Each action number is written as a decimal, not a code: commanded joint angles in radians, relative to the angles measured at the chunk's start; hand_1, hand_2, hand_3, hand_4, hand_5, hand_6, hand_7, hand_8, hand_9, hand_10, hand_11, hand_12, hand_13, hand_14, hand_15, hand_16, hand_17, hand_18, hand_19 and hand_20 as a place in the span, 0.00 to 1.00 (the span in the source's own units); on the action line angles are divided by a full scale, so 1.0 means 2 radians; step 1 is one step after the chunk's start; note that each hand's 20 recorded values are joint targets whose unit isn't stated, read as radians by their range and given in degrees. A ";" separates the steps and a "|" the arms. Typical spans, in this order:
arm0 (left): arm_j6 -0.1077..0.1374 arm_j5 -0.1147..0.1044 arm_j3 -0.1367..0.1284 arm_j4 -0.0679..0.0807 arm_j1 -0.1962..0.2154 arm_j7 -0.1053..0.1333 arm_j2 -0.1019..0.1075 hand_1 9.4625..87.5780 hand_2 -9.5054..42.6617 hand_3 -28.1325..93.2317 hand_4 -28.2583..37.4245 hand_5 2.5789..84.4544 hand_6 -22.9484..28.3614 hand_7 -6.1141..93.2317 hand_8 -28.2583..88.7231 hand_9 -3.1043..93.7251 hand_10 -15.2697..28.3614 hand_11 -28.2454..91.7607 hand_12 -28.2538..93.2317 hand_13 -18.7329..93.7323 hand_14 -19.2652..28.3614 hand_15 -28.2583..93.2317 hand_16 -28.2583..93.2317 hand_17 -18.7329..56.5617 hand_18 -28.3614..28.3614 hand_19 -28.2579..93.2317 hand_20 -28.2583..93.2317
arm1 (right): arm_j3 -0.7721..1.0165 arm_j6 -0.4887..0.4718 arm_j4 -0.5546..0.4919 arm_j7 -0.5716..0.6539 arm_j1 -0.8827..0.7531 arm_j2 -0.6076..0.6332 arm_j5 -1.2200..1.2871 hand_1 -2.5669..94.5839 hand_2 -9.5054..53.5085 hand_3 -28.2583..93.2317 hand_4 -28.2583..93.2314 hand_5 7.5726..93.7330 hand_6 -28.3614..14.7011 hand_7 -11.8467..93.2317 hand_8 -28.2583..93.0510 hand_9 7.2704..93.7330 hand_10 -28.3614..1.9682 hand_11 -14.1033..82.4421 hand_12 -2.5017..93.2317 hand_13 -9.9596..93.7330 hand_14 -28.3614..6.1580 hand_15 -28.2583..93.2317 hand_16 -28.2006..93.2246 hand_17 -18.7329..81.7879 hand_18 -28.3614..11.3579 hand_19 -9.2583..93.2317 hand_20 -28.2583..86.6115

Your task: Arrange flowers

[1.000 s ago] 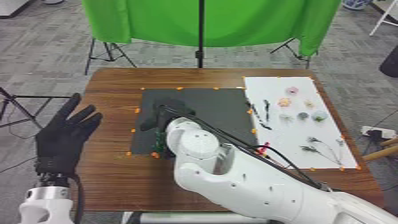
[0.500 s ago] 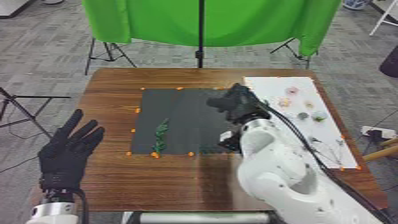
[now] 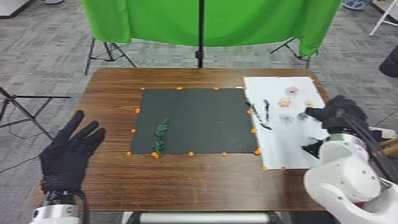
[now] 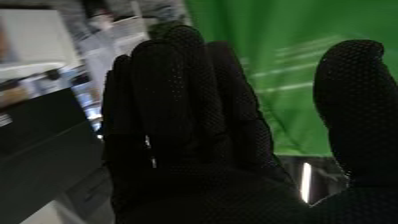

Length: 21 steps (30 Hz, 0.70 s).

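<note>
My right hand is over the right edge of the white sheet, covering part of the flowers there. In the right wrist view the hand has straight fingers, thumb apart, nothing held. My left hand stands open beside the table's left edge. A green leafy sprig lies on the left part of the black mat. On the white sheet are a pink flower, an orange flower, a pale flower and dark stems.
The brown table has small orange markers around the mat and sheet. A green cloth hangs on stands beyond the far edge.
The right hand has swung right, from the mat's left part across to the sheet's right edge, uncovering the sprig on the mat. The left hand has lowered slightly.
</note>
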 commanded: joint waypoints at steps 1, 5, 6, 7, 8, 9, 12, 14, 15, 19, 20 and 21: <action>0.000 0.005 -0.005 0.002 0.003 -0.011 -0.009 0.12 0.32 0.89 0.00 0.39 0.58 0.15 0.16 0.39 0.83 0.41 0.31 0.38 1.00 0.64 0.14 0.13 1.00 0.67 0.19 | 0.060 -0.045 0.009 0.012 -0.108 0.033 0.012 0.35 0.04 0.84 0.03 0.64 0.48 0.25 0.14 0.67 0.28 0.57 0.19 0.71 0.36 0.83 0.33 0.47 0.04 0.98 0.31; -0.006 0.009 -0.006 0.003 0.001 -0.018 -0.015 0.12 0.32 0.89 0.00 0.39 0.58 0.16 0.16 0.39 0.83 0.41 0.31 0.38 1.00 0.64 0.14 0.13 1.00 0.67 0.19 | 0.065 -0.068 0.011 0.014 -0.125 0.037 0.032 0.36 0.02 0.84 0.02 0.64 0.49 0.26 0.14 0.67 0.29 0.57 0.19 0.71 0.37 0.83 0.33 0.47 0.04 0.98 0.31; -0.007 0.009 -0.005 0.003 0.000 -0.019 -0.016 0.12 0.32 0.89 0.00 0.39 0.58 0.16 0.16 0.39 0.83 0.41 0.31 0.38 1.00 0.64 0.14 0.13 1.00 0.67 0.19 | 0.058 -0.071 0.015 0.015 -0.124 0.040 0.032 0.36 0.02 0.84 0.02 0.64 0.49 0.26 0.14 0.67 0.29 0.56 0.19 0.71 0.37 0.83 0.33 0.47 0.04 0.98 0.31; -0.008 0.008 -0.005 0.003 0.000 -0.019 -0.016 0.12 0.32 0.89 0.00 0.39 0.58 0.16 0.16 0.39 0.83 0.41 0.31 0.38 1.00 0.64 0.14 0.13 1.00 0.67 0.19 | 0.056 -0.074 0.018 0.013 -0.124 0.042 0.034 0.36 0.01 0.84 0.02 0.64 0.49 0.26 0.14 0.67 0.29 0.56 0.19 0.71 0.37 0.83 0.33 0.47 0.04 0.98 0.31; -0.009 0.011 -0.007 0.003 -0.001 -0.022 -0.018 0.12 0.32 0.89 0.00 0.39 0.58 0.16 0.16 0.39 0.83 0.41 0.31 0.38 1.00 0.64 0.14 0.13 1.00 0.67 0.19 | 0.057 -0.080 0.019 0.011 -0.126 0.042 0.037 0.37 0.01 0.84 0.02 0.64 0.49 0.26 0.14 0.67 0.29 0.56 0.19 0.71 0.37 0.83 0.33 0.47 0.04 0.98 0.31; -0.007 0.011 -0.007 0.003 -0.002 -0.024 -0.018 0.12 0.32 0.89 0.00 0.39 0.58 0.15 0.16 0.39 0.83 0.41 0.31 0.38 1.00 0.64 0.14 0.13 1.00 0.67 0.19 | 0.056 -0.080 0.019 0.010 -0.127 0.044 0.040 0.37 0.01 0.84 0.02 0.64 0.49 0.26 0.14 0.67 0.29 0.56 0.19 0.71 0.36 0.83 0.33 0.47 0.04 0.98 0.30; -0.006 0.010 -0.007 0.003 -0.002 -0.022 -0.016 0.11 0.32 0.89 0.00 0.39 0.58 0.15 0.16 0.39 0.82 0.41 0.31 0.38 1.00 0.64 0.14 0.13 1.00 0.67 0.19 | 0.041 -0.086 0.024 0.006 -0.118 0.048 0.026 0.37 0.00 0.84 0.02 0.65 0.50 0.26 0.14 0.67 0.29 0.56 0.19 0.71 0.36 0.83 0.33 0.47 0.04 0.98 0.30; -0.006 0.011 -0.008 0.003 -0.001 -0.024 -0.018 0.12 0.32 0.89 0.00 0.39 0.58 0.15 0.16 0.39 0.83 0.41 0.31 0.38 1.00 0.64 0.14 0.13 1.00 0.67 0.19 | 0.024 -0.087 0.033 0.007 -0.101 0.049 0.024 0.38 0.00 0.85 0.02 0.65 0.51 0.26 0.14 0.66 0.30 0.56 0.19 0.71 0.37 0.83 0.33 0.47 0.04 0.98 0.30; -0.004 0.008 -0.005 0.004 -0.002 -0.019 -0.013 0.12 0.32 0.89 0.00 0.39 0.58 0.15 0.16 0.39 0.82 0.41 0.31 0.38 1.00 0.64 0.14 0.13 1.00 0.67 0.19 | 0.009 -0.083 0.039 0.011 -0.088 0.053 0.024 0.38 0.00 0.85 0.02 0.66 0.52 0.26 0.14 0.67 0.31 0.56 0.19 0.71 0.37 0.83 0.33 0.47 0.04 0.98 0.30; -0.001 0.006 -0.003 0.004 -0.001 -0.017 -0.012 0.12 0.32 0.89 0.00 0.39 0.58 0.15 0.16 0.39 0.83 0.41 0.31 0.38 1.00 0.64 0.14 0.13 1.00 0.67 0.19 | -0.032 -0.094 0.067 0.002 -0.043 0.061 0.018 0.41 0.00 0.84 0.02 0.71 0.55 0.28 0.13 0.70 0.36 0.57 0.19 0.73 0.41 0.82 0.33 0.48 0.05 0.98 0.31; 0.000 0.004 -0.002 0.003 -0.001 -0.013 -0.009 0.12 0.32 0.89 0.00 0.39 0.58 0.15 0.16 0.39 0.82 0.41 0.31 0.38 1.00 0.64 0.14 0.13 1.00 0.67 0.19 | -0.042 -0.099 0.075 0.002 -0.033 0.061 0.007 0.42 0.01 0.84 0.02 0.72 0.56 0.28 0.13 0.71 0.37 0.57 0.19 0.74 0.42 0.82 0.33 0.48 0.06 0.98 0.31; 0.000 0.006 -0.002 0.003 -0.002 -0.013 -0.010 0.12 0.32 0.89 0.00 0.39 0.58 0.15 0.16 0.39 0.82 0.41 0.31 0.38 1.00 0.64 0.14 0.13 1.00 0.67 0.19 | -0.045 -0.104 0.079 0.000 -0.030 0.062 0.002 0.44 0.01 0.84 0.01 0.75 0.59 0.29 0.15 0.73 0.40 0.57 0.20 0.75 0.43 0.81 0.34 0.49 0.06 0.98 0.31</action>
